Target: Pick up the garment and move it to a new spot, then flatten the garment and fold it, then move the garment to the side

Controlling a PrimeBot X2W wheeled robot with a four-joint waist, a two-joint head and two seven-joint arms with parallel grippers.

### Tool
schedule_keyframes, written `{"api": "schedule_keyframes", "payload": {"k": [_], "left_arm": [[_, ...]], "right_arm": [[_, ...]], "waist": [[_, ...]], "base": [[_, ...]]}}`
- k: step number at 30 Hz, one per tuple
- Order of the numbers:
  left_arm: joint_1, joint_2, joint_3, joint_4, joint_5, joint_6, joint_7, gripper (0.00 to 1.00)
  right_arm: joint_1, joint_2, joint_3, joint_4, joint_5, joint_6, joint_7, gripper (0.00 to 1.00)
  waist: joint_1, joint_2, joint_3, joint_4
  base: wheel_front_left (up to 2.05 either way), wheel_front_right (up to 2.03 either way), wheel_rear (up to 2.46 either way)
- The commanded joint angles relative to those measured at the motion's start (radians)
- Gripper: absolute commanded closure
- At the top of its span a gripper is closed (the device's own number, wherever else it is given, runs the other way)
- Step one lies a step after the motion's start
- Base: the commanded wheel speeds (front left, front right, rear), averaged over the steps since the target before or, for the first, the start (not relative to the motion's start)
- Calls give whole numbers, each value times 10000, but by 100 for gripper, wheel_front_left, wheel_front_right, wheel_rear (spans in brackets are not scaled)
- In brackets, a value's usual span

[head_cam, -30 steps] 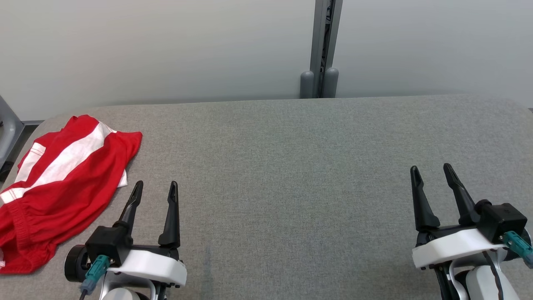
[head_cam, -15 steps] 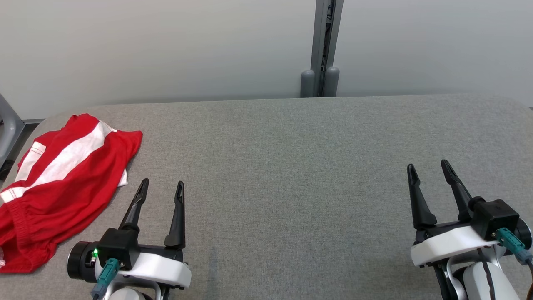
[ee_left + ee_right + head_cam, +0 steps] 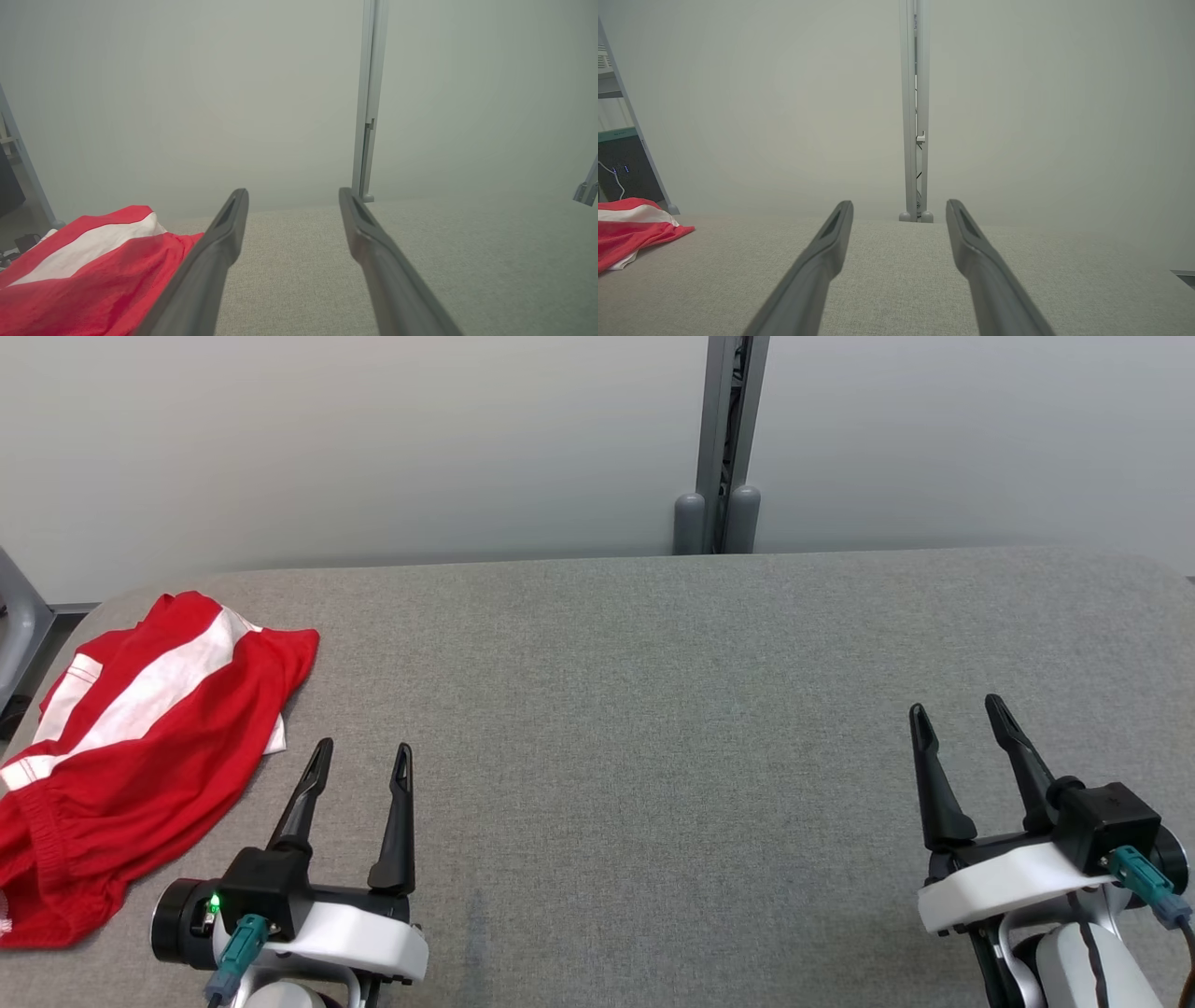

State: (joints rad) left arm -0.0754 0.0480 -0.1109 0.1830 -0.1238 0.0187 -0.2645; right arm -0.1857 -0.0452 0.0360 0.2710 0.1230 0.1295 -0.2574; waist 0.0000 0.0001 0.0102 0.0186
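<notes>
The crumpled red fabric garment with a white stripe (image 3: 140,756) lies loose at nine o'clock on the grey cloth-covered table (image 3: 653,709). The left gripper (image 3: 364,747), at seven o'clock just beside the garment but apart from it, stands wide and empty. The right gripper (image 3: 954,706), at four o'clock and well apart, is equally wide and empty. A grey metal post (image 3: 726,439) rises at twelve o'clock.

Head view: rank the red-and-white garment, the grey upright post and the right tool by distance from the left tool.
1. red-and-white fabric garment, just left of the left tool.
2. grey metal upright post behind the table's back edge.
3. right tool, far to the right.
</notes>
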Motion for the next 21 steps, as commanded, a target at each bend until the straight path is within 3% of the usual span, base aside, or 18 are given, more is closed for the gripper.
{"api": "schedule_keyframes", "payload": {"k": [1, 12, 21], "left_arm": [[-134, 43, 31, 18, -41, 11, -28, 0], [-155, 44, 72, 132, -138, 83, -28, 0], [-58, 43, 283, 185, -187, 145, -28, 0]], "right_arm": [[-41, -95, -25, -36, 49, 22, -97, 0], [-30, -92, 42, -24, 117, 22, -97, 0], [91, -89, 259, -10, 203, 22, -85, 0]], "waist": [[0, -1, -1, 0], [0, -1, 16, 295], [0, -1, -44, 1294]], "base": [[0, 0, 0], [0, 0, 0], [0, 0, 0]]}}
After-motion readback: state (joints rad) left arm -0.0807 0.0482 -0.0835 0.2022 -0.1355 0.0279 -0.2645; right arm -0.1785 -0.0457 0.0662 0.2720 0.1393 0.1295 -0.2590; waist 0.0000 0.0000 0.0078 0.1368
